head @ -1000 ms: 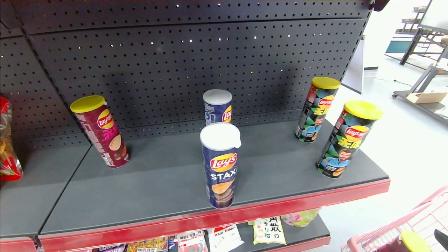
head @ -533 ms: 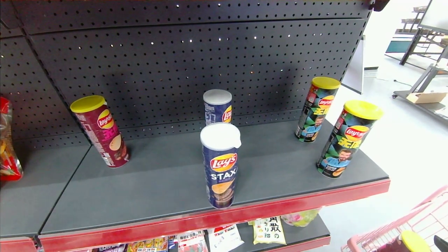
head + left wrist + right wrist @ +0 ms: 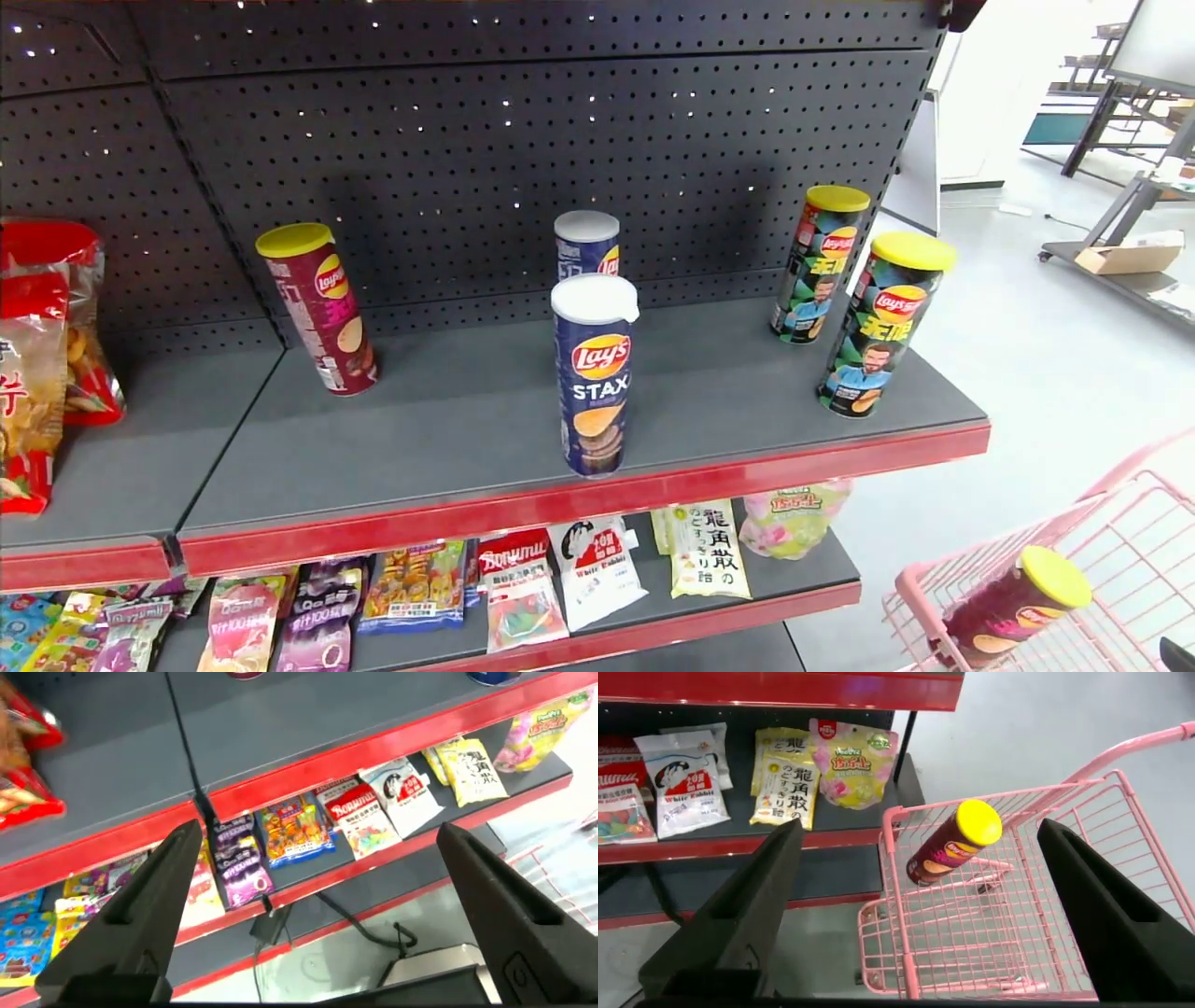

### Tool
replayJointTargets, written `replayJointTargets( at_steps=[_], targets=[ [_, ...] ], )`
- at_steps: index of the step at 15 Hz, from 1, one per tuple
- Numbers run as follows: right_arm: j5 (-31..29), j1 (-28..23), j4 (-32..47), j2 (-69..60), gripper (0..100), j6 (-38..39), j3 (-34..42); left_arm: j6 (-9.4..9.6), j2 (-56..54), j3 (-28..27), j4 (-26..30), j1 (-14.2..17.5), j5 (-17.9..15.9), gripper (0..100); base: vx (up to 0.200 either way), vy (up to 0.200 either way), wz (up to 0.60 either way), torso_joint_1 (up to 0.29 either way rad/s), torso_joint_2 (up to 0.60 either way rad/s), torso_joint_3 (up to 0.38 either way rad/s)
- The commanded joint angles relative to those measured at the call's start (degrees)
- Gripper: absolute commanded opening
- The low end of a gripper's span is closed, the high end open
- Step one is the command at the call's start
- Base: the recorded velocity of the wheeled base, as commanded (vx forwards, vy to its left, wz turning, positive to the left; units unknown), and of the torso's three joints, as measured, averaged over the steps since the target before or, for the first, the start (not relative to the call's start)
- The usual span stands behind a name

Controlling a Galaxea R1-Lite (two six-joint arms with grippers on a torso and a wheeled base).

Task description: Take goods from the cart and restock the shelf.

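**Clerk:** Entry one, the right claw [image 3: 919, 826]?

**Stockkeeper:** Black, two-fingered, spread wide, holding nothing. It hangs above the pink wire cart [image 3: 1018, 924], to the right of the shelving. The left claw [image 3: 318, 826] is equally wide and empty, and faces the lower snack rows.

**Clerk:** Entry two, goods awaiting transfer?

**Stockkeeper:** One maroon cylindrical crisp tube with a yellow plastic lid [image 3: 952, 845]. It lies on a slant in the cart's corner nearest the shelving, lid end highest.

**Clerk:** Entry three, destination?

**Stockkeeper:** The dark grey metal shelf with the red front lip [image 3: 448, 439]. A matching maroon tube [image 3: 322, 308] stands far back on its left, with bare board on the near side of it.

**Clerk:** Handling note for the pickup?

**Stockkeeper:** My judgement is to turn the wrist so the fingers straddle the tube across its width. Take it mid-body, well below the lid. The wall looks smooth and round, so it will probably roll if only one pad touches. Close when both pads sit level, then lift clear of the wire rim before swinging left.
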Motion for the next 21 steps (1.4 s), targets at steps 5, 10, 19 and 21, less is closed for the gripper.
replayJointTargets(
  at_steps=[5,10,19,21],
  targets=[
    [0.00,-0.04,0.01,-0.04,100,-1.64,1.33,0.30,-1.13,0.09,0.09,-0.11,0.02,100,0.000,0.000,-0.24,0.001,0.00,0.000],
    [0.00,-0.04,0.01,-0.04,100,-1.73,2.03,0.83,-0.95,0.26,0.09,-0.29,-0.07,100,0.000,0.000,-0.60,0.005,0.00,0.003],
    [-0.09,-0.13,-0.17,0.05,100,-1.73,3.35,0.83,-2.18,1.14,0.00,-0.29,-0.16,100,0.000,0.000,-0.27,0.002,0.00,0.002],
    [-0.09,-0.13,-0.17,-0.39,100,-1.73,3.61,0.83,-2.88,1.84,0.00,-0.29,-0.16,100,0.000,0.000,0.00,-0.057,0.13,0.072]
  ],
)
